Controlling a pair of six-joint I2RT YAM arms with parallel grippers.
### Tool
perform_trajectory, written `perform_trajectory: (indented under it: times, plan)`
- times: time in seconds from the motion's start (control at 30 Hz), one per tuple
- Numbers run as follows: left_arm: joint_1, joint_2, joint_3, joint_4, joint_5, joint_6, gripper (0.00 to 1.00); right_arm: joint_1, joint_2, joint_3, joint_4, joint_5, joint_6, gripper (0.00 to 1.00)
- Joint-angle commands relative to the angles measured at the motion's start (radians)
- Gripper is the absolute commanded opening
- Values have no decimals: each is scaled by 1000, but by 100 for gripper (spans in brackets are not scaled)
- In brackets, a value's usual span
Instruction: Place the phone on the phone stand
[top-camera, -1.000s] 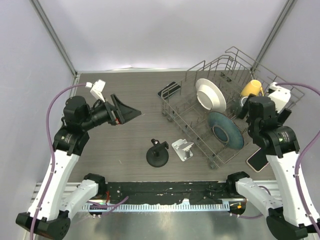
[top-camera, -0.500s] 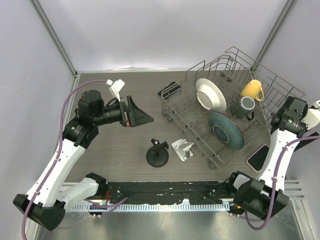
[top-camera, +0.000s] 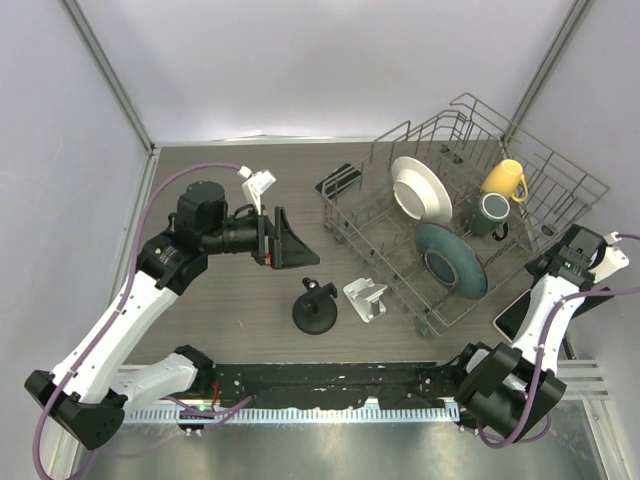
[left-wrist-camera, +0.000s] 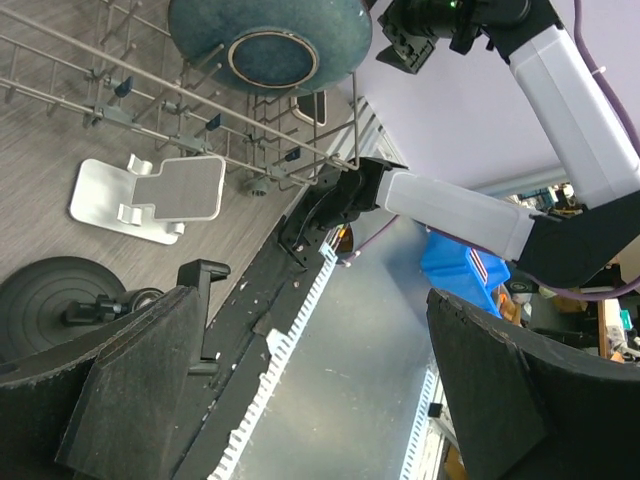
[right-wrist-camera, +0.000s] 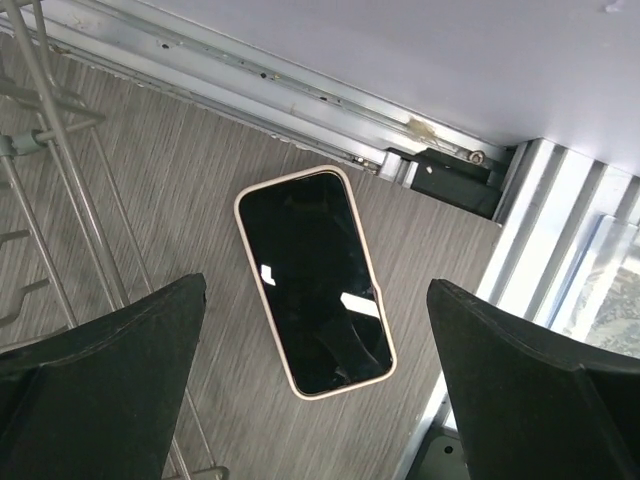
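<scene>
One grey wood-grain counter (top-camera: 230, 300) carries everything, and most of its right half goes to a wire dish rack (top-camera: 432, 322) holding a blue glazed plate (top-camera: 452, 260), a white plate (top-camera: 420, 190), a yellow mug (top-camera: 503, 177) and a dark mug (top-camera: 487, 212). The left hand (top-camera: 298, 248), at centre left of the overhead view, hangs above bare counter with its black fingers spread wide and nothing between them; it looks to be standing by, not working. The right hand (right-wrist-camera: 316, 300) is at the far right edge, fingers also spread and empty, poised directly over the task's thing, probably lined up for a pick. A black round suction mount (top-camera: 315, 310) sits at bottom centre, and just right of it stands the small white metal phone stand (top-camera: 365, 298), beside the rack's near corner and unoccupied. The black-screened phone in a pale case (right-wrist-camera: 313, 280) lies flat, screen up, at lower right, between the rack and the counter's metal edge rail, well apart from the stand. Overhead, the right arm covers much of the phone; the right wrist view shows it whole, slightly diagonal, framed by both fingers. The left wrist view shows the stand's angled rest and front lips.
</scene>
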Motion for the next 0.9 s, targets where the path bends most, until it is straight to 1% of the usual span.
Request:
perform_trajectory:
  times: [0.0, 0.07, 0.3, 0.37, 0.4, 0.5, 0.63, 0.8, 0.87]
  plan:
    - [-16, -5, 35, -23, 9, 43, 100, -7, 50, 3, 73, -120, 9, 98]
    - [-18, -12, 30, -16, 16, 41, 100, -23, 67, -3, 66, -149, 18, 98]
    - [-25, -32, 9, 13, 33, 27, 100, -30, 109, -17, 13, -88, 80, 97]
    - [-27, -32, 3, 33, 50, 12, 100, -30, 109, -28, 35, -117, 60, 98]
    - [-27, -37, -5, 40, 56, 6, 100, -30, 112, -38, 45, -155, 52, 97]
    - [-27, -37, -16, 71, 73, -17, 100, -30, 164, -32, 35, -131, 66, 96]
    - [-27, -39, -21, 80, 78, -17, 100, -30, 263, -17, 18, -149, 61, 96]
    - [-27, -42, -24, 89, 79, -23, 100, -30, 313, -14, 15, -172, 49, 96]
    - [-28, -45, -22, 91, 79, -23, 100, -30, 334, -16, 19, -206, 40, 97]
